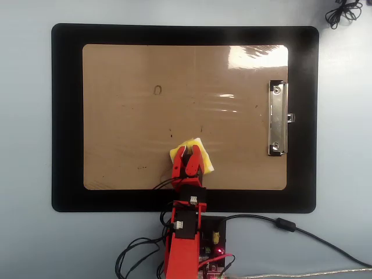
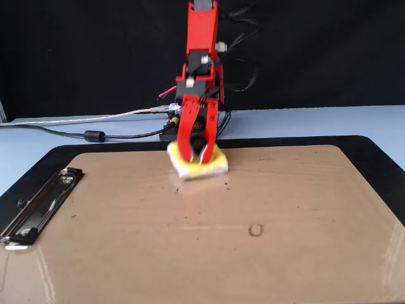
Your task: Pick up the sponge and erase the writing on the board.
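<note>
The brown board (image 1: 128, 116) (image 2: 190, 253) lies on a black mat, its silver clip (image 1: 278, 118) (image 2: 38, 206) at the right in the overhead view. My red gripper (image 1: 188, 151) (image 2: 197, 162) is shut on the yellow sponge (image 1: 204, 164) (image 2: 215, 166), pressing it on the board close to the edge nearest the arm's base. Of the writing, only a small loop mark (image 1: 157, 90) (image 2: 255, 230) and a few dark specks (image 1: 171, 135) show. The sponge's knob is hidden by the fingers.
The black mat (image 1: 67, 116) (image 2: 380, 152) frames the board on a pale blue table. The arm's base with its cables (image 1: 279, 224) (image 2: 95, 135) sits just off the mat's near edge. A coiled cable (image 1: 343, 11) lies at the overhead view's top right corner.
</note>
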You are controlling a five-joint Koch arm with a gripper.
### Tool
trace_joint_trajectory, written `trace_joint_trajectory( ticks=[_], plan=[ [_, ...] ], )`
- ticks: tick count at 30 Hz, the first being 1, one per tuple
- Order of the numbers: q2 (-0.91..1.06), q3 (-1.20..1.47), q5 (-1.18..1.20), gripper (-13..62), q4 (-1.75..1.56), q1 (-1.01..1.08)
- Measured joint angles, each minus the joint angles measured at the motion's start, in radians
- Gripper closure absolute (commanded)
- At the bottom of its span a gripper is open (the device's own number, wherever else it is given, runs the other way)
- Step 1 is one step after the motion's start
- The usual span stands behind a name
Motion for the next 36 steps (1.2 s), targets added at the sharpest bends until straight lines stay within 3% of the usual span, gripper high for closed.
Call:
trace_joint_trajectory(
  ticks=[3, 6, 8, 11, 16, 19, 26, 32, 36],
  plan=[
    [-0.206, -0.178, -0.055, 57.5, -0.003, -0.031],
    [-0.568, -0.508, -0.086, 57.5, -0.084, -0.049],
    [-0.670, -0.534, -0.094, 57.5, -0.164, -0.049],
    [-0.591, -0.380, -0.098, 57.5, -0.244, -0.051],
    [-0.264, -0.035, -0.097, 57.5, -0.219, -0.034],
    [-0.359, -0.150, -0.097, 57.5, -0.225, -0.023],
    [-0.845, -0.532, -0.094, 57.5, -0.454, 0.011],
    [-0.641, -0.288, -0.115, 57.5, -0.479, -0.107],
    [-0.502, -0.132, -0.262, 57.5, -0.466, -0.233]
  ],
)
